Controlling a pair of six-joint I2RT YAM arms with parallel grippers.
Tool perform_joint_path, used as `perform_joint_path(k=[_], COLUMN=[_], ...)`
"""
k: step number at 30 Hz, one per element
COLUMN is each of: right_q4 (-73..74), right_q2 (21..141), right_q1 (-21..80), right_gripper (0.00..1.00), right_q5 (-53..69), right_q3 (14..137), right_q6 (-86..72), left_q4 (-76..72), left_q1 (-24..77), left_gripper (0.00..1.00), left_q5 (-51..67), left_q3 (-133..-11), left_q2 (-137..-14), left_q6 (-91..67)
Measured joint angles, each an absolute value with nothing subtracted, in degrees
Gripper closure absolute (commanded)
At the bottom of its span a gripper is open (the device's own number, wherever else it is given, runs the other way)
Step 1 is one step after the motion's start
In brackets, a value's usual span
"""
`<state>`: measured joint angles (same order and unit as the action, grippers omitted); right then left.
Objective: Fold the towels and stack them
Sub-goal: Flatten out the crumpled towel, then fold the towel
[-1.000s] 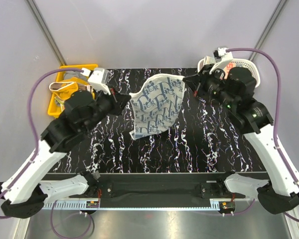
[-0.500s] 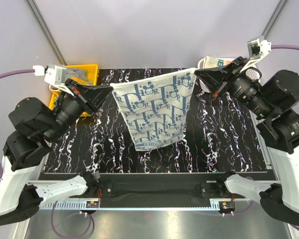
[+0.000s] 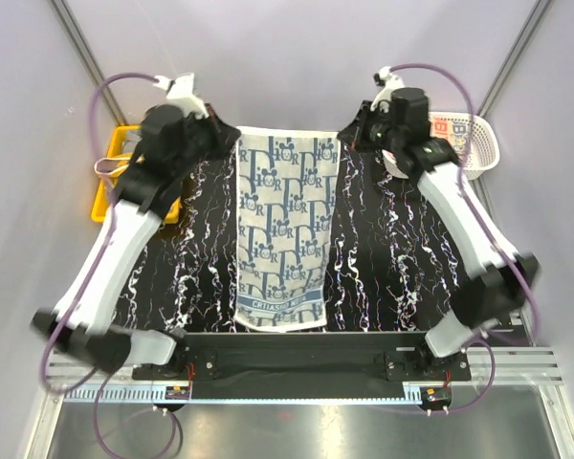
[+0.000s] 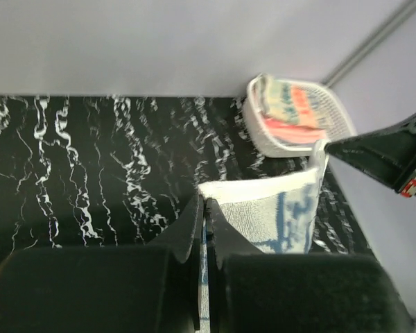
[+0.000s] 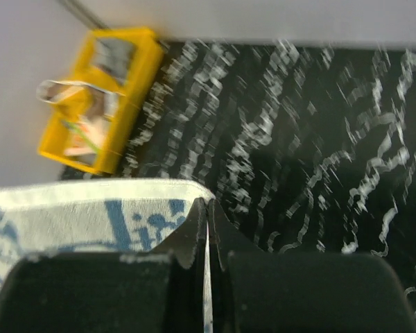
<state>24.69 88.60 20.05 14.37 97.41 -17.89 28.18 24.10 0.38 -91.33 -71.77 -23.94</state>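
towel (image 3: 282, 234) stretched lengthwise down the table (image 3: 392, 258); your left tool (image 3: 233, 140) and right tool (image 3: 346, 136) each clamped on a far corner. probably soft, light, limp: take it by corners, expect sag.

Both arms stretched far forward, left gripper (image 3: 231, 145) and right gripper (image 3: 348, 137) well apart, jaws pinched closed on towel (image 3: 282, 229) corners.
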Motion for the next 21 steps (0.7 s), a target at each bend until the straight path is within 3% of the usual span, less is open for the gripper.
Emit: perform_joint_path(k=[4, 11, 21], right_q4=[23.3, 23.0, 20.7], right_q2=[104.8, 127.2, 130.0], right_q1=[14.8, 12.7, 12.8], right_gripper=[1.0, 1.0, 1.0], right_q5=[15.9, 17.4, 17.6], right_q3=[99.2, 114.8, 117.2], right_q6=[-19.4, -20.0, -20.0], left_q4=[21.5, 21.0, 18.7], left_q1=[16.5, 10.4, 8.9], left_gripper=[1.0, 1.0, 1.0], left_q5=[8.9, 14.6, 16.4], left_q3=[-92.1, -103.0, -106.2], left_q2=[-89.2, -115.3, -118.9], left_q6=[-25.5, -26.9, -27.4])
